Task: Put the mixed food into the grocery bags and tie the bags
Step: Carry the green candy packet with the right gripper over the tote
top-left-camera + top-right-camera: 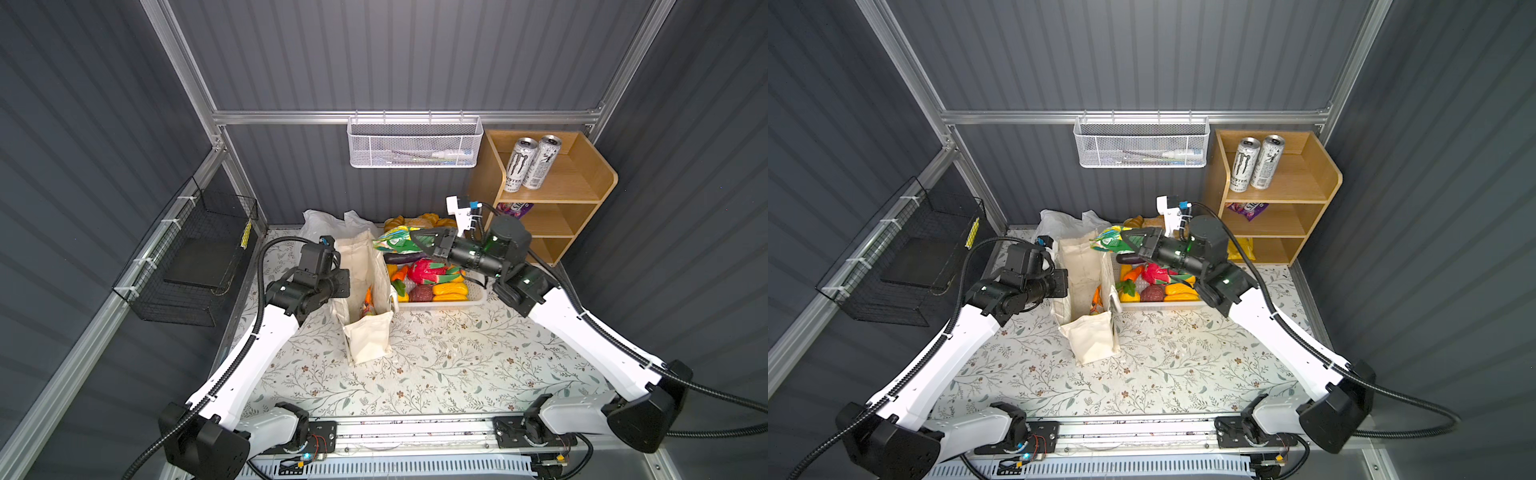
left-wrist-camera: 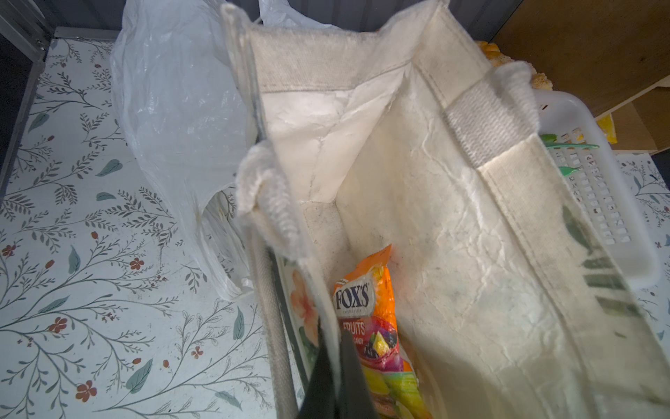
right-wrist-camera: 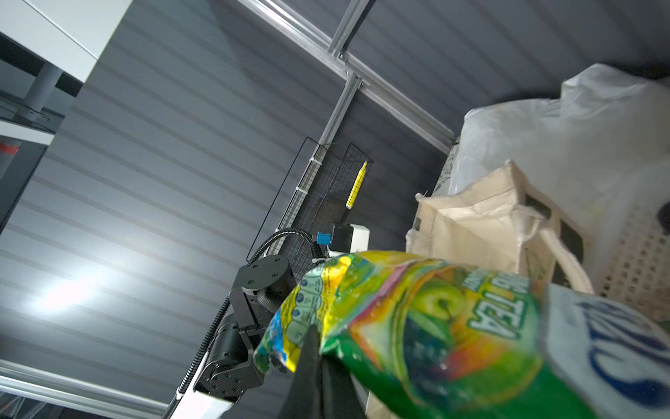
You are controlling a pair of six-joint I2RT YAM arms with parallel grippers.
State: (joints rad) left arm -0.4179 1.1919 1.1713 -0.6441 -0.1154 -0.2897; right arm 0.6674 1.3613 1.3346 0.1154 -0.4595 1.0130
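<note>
The cream canvas tote [image 1: 365,291] [image 1: 1088,266] stands open left of the middle, in both top views. My left gripper [image 1: 343,283] [image 2: 337,362] is shut on the tote's left side wall at its rim. An orange candy packet [image 2: 373,312] lies on the tote's [image 2: 453,217] bottom. Behind the tote lies the white plastic bag [image 1: 328,222] [image 2: 174,109]. My right gripper [image 1: 415,240] [image 3: 313,333] is shut on a green snack packet [image 1: 395,243] [image 3: 435,319], held in the air just right of the tote's far end. Toy produce, including a purple eggplant [image 1: 401,258], fills the white basket [image 1: 449,305].
Bread rolls [image 1: 415,220] lie behind the basket. A wooden shelf [image 1: 557,187] at the back right holds two cans [image 1: 528,162] and a purple packet [image 1: 515,208]. A white mesh basket [image 1: 411,143] hangs on the back wall, a black wire basket [image 1: 195,257] on the left wall.
</note>
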